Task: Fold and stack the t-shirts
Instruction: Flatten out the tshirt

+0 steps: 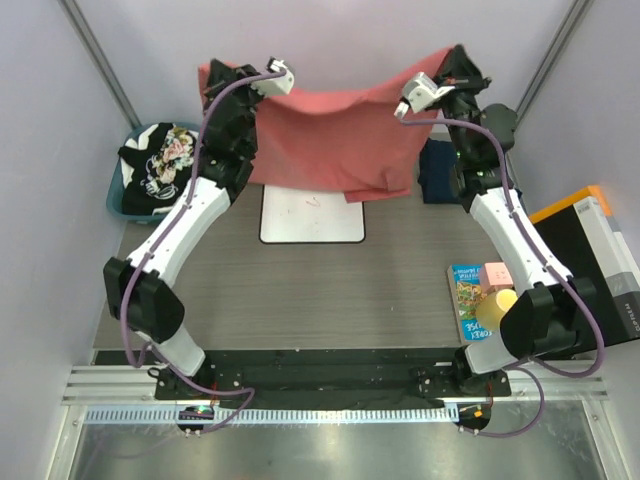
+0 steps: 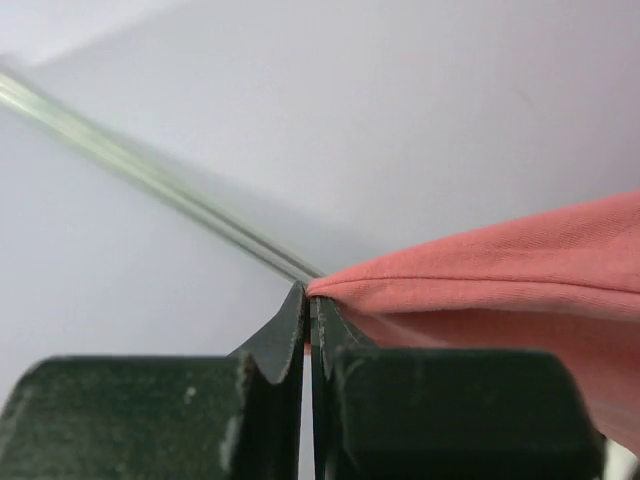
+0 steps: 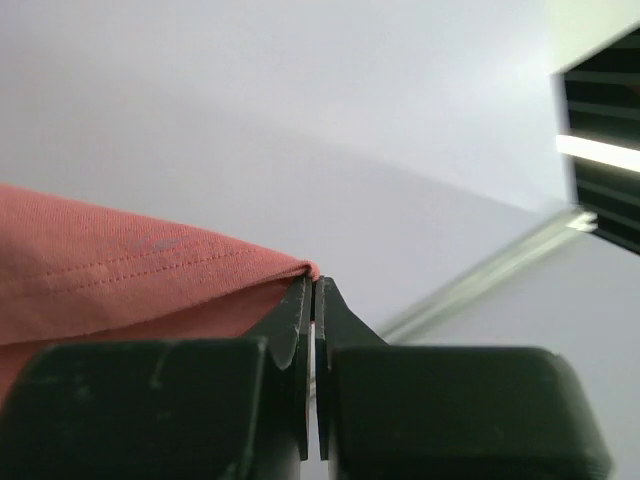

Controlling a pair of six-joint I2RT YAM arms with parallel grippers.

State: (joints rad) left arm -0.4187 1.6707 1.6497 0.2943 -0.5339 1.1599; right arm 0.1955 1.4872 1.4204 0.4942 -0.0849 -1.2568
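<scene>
Salmon t-shirt (image 1: 330,130) hangs unfolded over the far edge of the bench (image 1: 300,290), left hand (image 2: 308,300) and right hand (image 3: 312,288) each clamped on a corner; folding and stacking lie ahead.

Overhead, wrist close-ups sharing salmon t-shirt (image 1: 330,140)

Cover lettering on the book (image 1: 466,298) is too small to read

Bright, even light, glare on the metal sill (image 1: 320,450), and close fingers (image 2: 283,345) softly blurred.
</scene>
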